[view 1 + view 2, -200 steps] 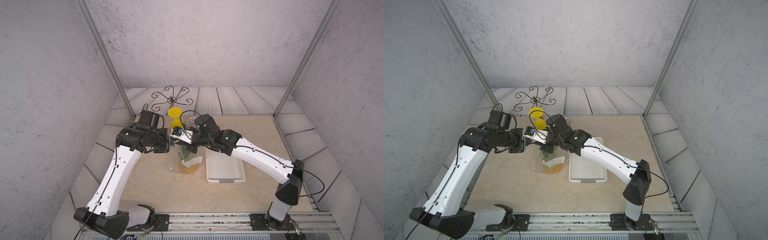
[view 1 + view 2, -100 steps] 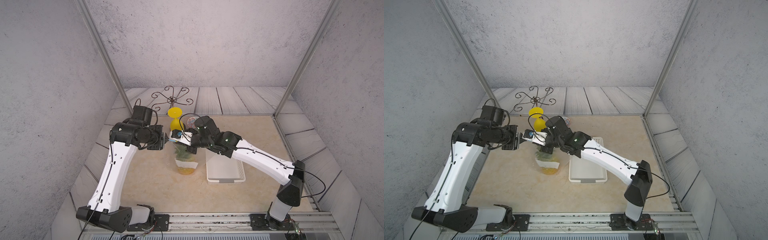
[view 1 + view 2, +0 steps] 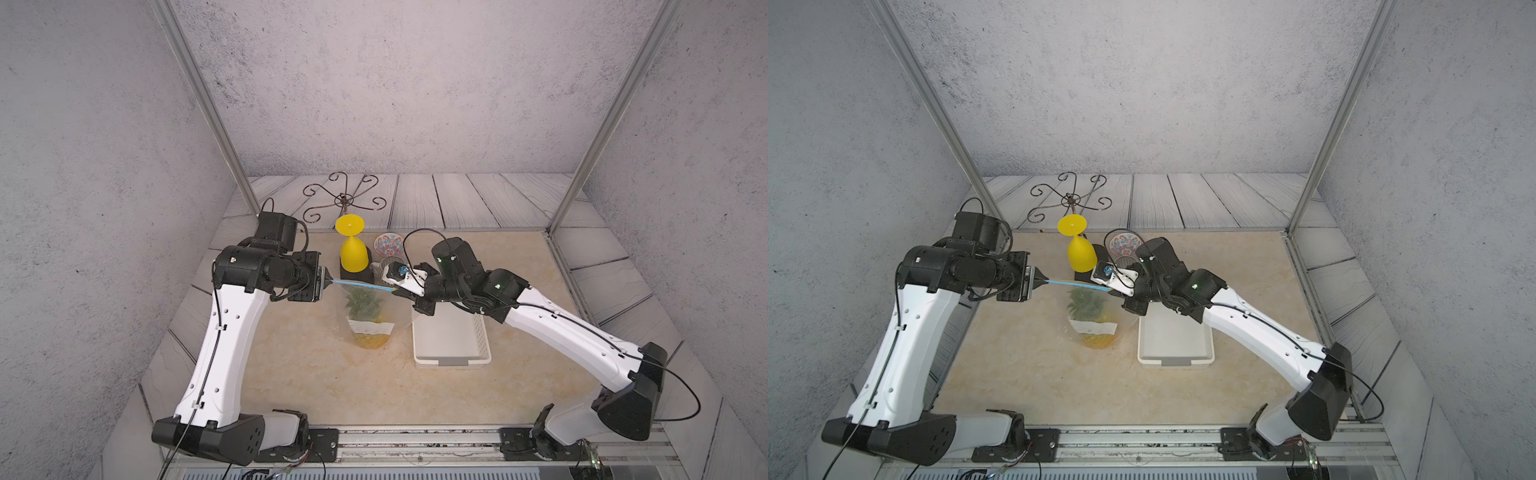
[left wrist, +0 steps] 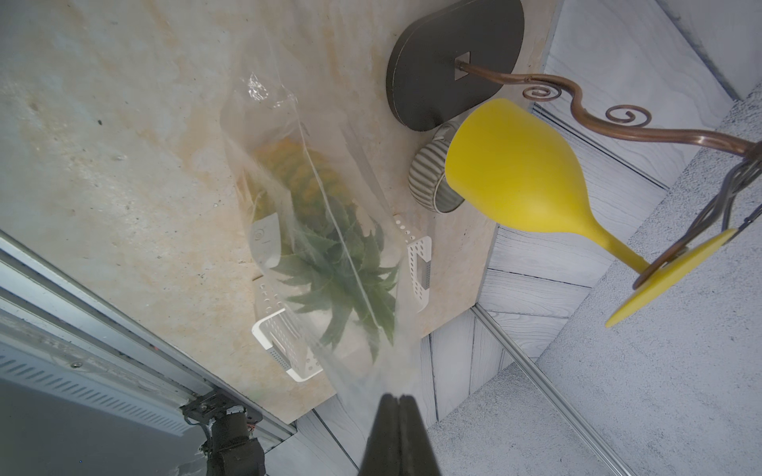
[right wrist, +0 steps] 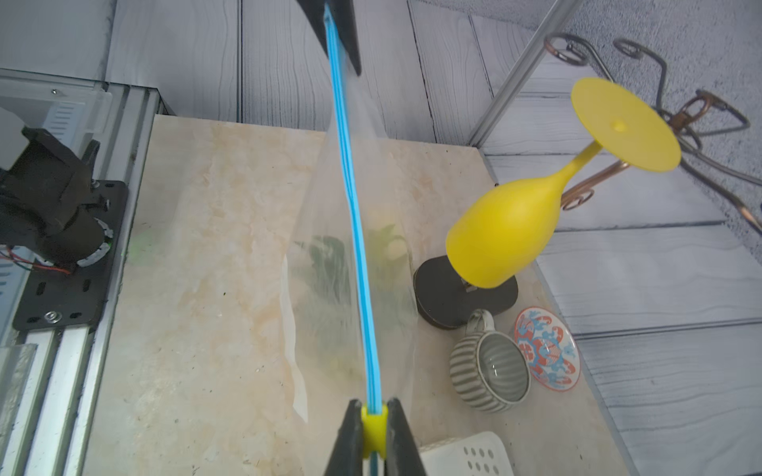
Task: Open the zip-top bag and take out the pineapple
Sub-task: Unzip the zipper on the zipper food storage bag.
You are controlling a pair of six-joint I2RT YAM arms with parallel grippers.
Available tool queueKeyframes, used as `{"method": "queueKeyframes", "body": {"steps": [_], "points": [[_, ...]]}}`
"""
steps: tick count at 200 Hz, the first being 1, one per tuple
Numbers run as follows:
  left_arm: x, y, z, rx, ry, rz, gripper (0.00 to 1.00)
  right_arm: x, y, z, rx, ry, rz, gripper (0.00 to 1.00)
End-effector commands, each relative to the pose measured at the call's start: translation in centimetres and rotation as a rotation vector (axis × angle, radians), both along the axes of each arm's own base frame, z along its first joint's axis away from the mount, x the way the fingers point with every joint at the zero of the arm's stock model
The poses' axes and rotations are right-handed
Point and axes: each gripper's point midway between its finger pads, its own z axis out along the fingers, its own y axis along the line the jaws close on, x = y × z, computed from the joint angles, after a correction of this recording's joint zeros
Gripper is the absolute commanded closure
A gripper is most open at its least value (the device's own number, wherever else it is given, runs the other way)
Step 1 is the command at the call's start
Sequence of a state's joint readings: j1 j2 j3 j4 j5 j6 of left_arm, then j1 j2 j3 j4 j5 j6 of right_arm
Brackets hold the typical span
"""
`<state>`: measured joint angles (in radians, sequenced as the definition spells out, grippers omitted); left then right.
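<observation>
One zip-top bag (image 3: 376,318), one pineapple (image 3: 365,305) inside, left jaws clenched on its strip end, right jaws grasping its one slider (image 5: 374,428), one goblet (image 3: 353,255), one basket (image 3: 452,362) on the tabletop (image 3: 311,374).

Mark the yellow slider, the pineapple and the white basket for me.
yellow slider (image 5: 374,424), right wrist view, middle of its body.
pineapple (image 3: 364,302), in a top view, its leaf crown.
white basket (image 3: 452,360), in a top view, its near wall.

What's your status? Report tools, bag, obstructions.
Left tool shut on zip-top bag end; right tool shut on its slider. Pineapple inside, bag strung between tools. Goblet close behind, not touching.
</observation>
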<state>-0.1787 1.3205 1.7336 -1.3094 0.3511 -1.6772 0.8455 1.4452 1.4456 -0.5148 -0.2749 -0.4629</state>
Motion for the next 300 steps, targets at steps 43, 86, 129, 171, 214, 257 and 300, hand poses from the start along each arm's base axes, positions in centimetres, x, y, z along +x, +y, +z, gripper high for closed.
{"method": "queueKeyframes", "body": {"steps": [43, 86, 129, 171, 214, 257, 300], "points": [[-0.2, 3.0, 1.1, 0.093, -0.06, 0.088, 1.0, -0.7, -7.8, -1.6, -0.055, 0.101, -0.162, 0.95], [-0.4, 3.1, 1.0, 0.1, -0.057, 0.087, 1.0, -0.9, -9.5, -2.7, -0.061, 0.127, -0.201, 0.95], [-0.5, 3.1, 1.0, 0.1, -0.058, 0.081, 1.0, -1.2, -10.1, -3.1, -0.053, 0.144, -0.207, 0.94], [1.6, 0.5, 1.1, 0.044, -0.124, -0.083, 1.0, -2.3, -8.2, 0.2, 0.045, 0.183, -0.141, 0.57], [0.6, -1.0, 0.7, 0.053, -0.15, -0.206, 1.0, -2.2, -4.7, 4.5, 0.111, 0.161, -0.103, 0.48], [-0.4, -1.4, 0.0, 0.051, -0.134, -0.229, 1.0, -2.2, 1.5, 4.7, 0.053, 0.105, -0.089, 0.49], [-0.7, -1.3, 0.2, 0.054, -0.133, -0.228, 1.0, -2.6, 4.3, 4.6, 0.019, 0.041, -0.091, 0.74]]}}
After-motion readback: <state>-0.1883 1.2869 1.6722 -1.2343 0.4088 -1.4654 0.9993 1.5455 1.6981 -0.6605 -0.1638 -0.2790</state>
